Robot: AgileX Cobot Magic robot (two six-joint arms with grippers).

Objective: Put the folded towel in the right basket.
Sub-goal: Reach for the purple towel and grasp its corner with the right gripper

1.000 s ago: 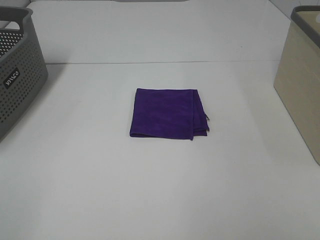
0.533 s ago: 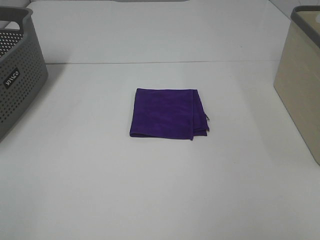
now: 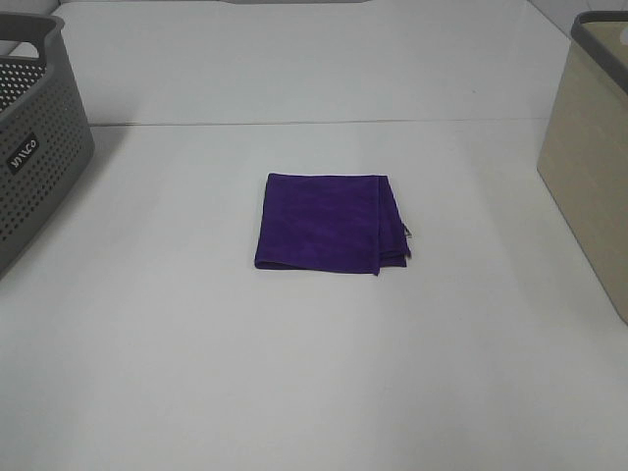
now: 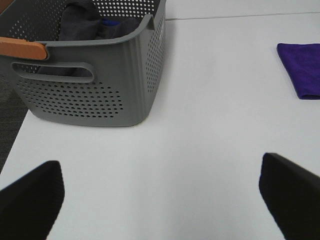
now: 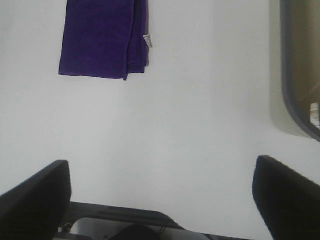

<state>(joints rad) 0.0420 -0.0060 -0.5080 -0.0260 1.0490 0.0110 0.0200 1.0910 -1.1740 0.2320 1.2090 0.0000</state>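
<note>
Over bare table (image 5: 200, 125), the right gripper (image 5: 161, 197) is hanging with jaws spread, gripping nothing; the left gripper (image 4: 160, 200) is gaping likewise near the left basket (image 4: 95, 95); the towel (image 3: 329, 224) is lying folded mid-table, well apart from the right basket (image 3: 589, 167); grasping, carrying and dropping are all remaining.

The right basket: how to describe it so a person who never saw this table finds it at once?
On the white table, a folded purple towel lies near the middle. The right basket stands at the table's right edge. Its walls are plain beige under a grey rim, while the left basket is grey and perforated.
</note>
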